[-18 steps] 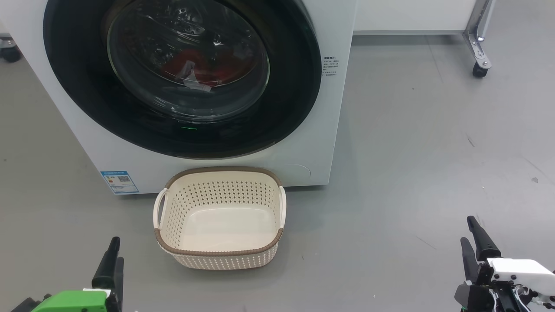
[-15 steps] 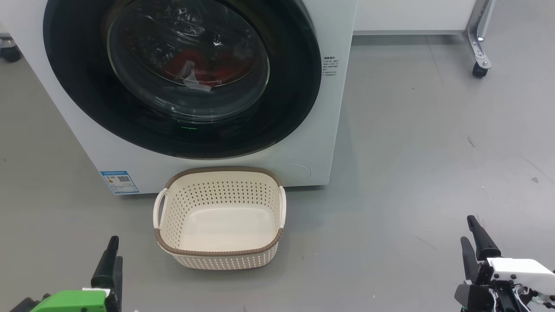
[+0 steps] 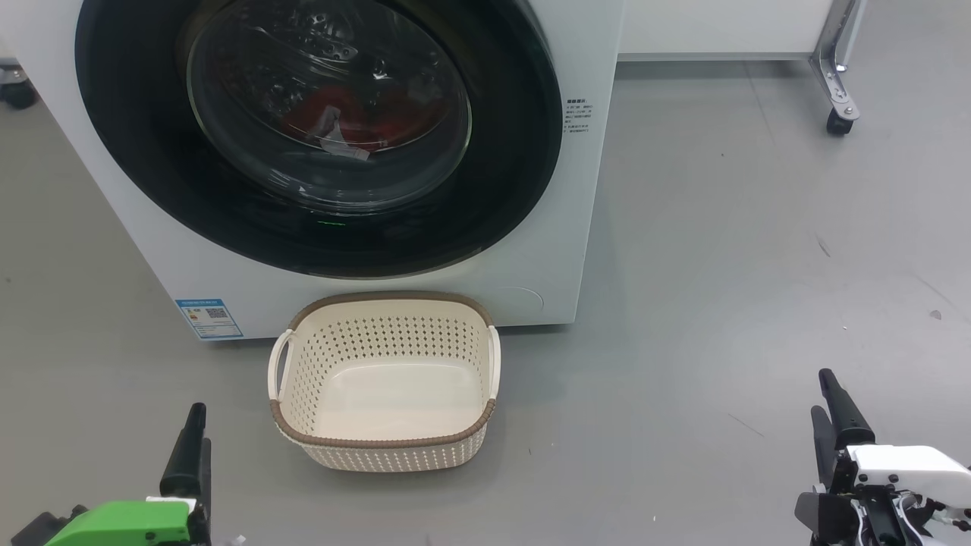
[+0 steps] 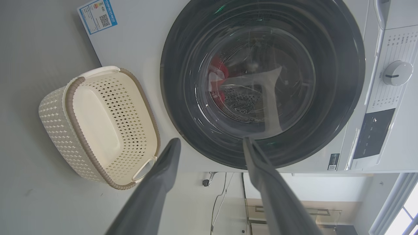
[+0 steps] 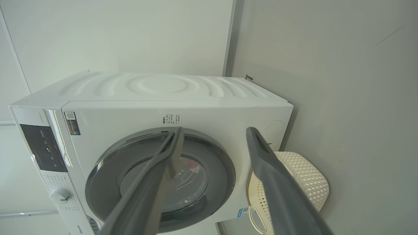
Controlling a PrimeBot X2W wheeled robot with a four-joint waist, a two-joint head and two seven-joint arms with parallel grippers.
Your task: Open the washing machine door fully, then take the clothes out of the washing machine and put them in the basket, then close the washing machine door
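Observation:
The washing machine (image 3: 580, 227) stands ahead with its black-rimmed washing machine door (image 3: 508, 167) shut. Red clothes (image 3: 394, 114) show through the glass bowl, low in the drum. The cream basket (image 3: 387, 455) sits empty on the floor, right against the machine's front below the door. My left gripper (image 3: 196, 428) is at the lower left, open and holding nothing, well short of the basket. At the lower right, far from the machine, my right gripper (image 3: 821, 394) is open and empty too. The left wrist view looks past open fingers (image 4: 163, 169) at the door (image 4: 333, 98), clothes (image 4: 217, 67) and basket (image 4: 55, 114).
A metal frame leg on a caster (image 3: 838, 114) stands at the back right, and another caster (image 3: 17, 91) at the far left. Bare grey floor (image 3: 721, 265) lies to the right of the machine. A knob (image 4: 396, 73) sits on the machine's control panel.
Both grippers have crept slightly upward in the head view. The door, clothes and basket have not moved.

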